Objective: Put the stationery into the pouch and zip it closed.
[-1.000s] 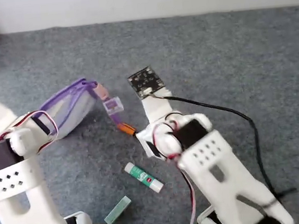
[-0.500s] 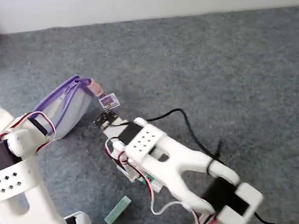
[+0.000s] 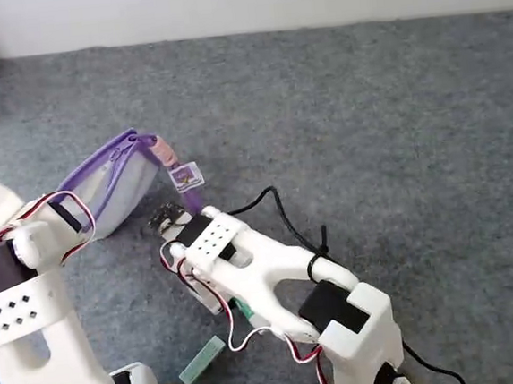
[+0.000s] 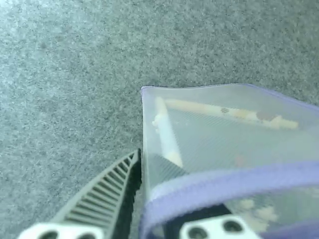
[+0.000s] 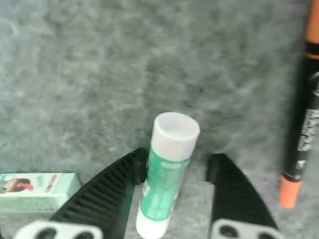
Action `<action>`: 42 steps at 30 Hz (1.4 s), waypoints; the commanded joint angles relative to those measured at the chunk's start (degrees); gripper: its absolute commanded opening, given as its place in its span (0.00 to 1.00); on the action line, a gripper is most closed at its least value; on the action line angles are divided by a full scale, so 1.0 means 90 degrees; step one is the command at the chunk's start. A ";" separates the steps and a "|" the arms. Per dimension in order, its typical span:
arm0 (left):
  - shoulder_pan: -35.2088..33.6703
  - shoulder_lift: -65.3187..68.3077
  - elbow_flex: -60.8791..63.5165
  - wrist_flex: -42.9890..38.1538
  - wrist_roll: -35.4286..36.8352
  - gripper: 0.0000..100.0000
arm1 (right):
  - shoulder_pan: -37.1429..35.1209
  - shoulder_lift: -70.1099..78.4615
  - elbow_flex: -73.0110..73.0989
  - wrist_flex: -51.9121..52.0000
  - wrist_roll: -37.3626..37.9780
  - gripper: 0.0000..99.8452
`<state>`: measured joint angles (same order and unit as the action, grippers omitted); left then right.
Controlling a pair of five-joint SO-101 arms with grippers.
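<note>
Green-and-white plastic, the glue stick (image 5: 164, 184) is lying on the grey carpet (image 5: 99, 59) between the spread fingers of the right gripper (image 5: 177, 157). It is sitting closer to one finger than the other, perhaps touching it, with its white cap pointing away from the wrist. That offset is creating the main risk. A round, smooth tube is likely to roll or pivot when the nearer finger pushes first, and it could squirt out forward instead of being pinched squarely. The orange-tipped pen (image 5: 304, 119) is lying just outside one finger and the pale green eraser box (image 5: 37, 191) outside the other, so a crooked closing could be nudging either one.

The left gripper (image 4: 154, 194) is clamping the purple rim of the pouch (image 4: 214, 139), and a weak hold there could be letting the mouth sag. The pouch is looking translucent and soft, with pale stick-shaped items (image 4: 167, 134) showing through its wall just beyond the left fingers.
</note>
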<state>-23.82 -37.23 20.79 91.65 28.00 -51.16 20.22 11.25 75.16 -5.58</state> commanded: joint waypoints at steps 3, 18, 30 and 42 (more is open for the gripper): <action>-0.0029 0.0010 -0.0249 0.0029 0.0078 0.01 | -0.0044 -0.0142 -0.0254 0.0259 -0.0020 0.03; -0.0029 0.0059 -0.0239 0.0000 0.0078 0.01 | 0.0620 -0.3512 -0.0264 0.2027 -0.0059 0.01; -0.0020 0.0068 -0.0220 -0.0010 0.0078 0.01 | 0.0640 -0.6217 -0.0332 -0.1607 -0.0039 0.01; -0.0020 0.0068 -0.0210 -0.0010 0.0078 0.01 | -0.0396 -0.5700 -0.0293 -0.5289 0.0225 0.01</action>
<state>-23.82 -37.23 20.79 91.65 28.00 -53.89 -33.14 11.34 33.49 -5.58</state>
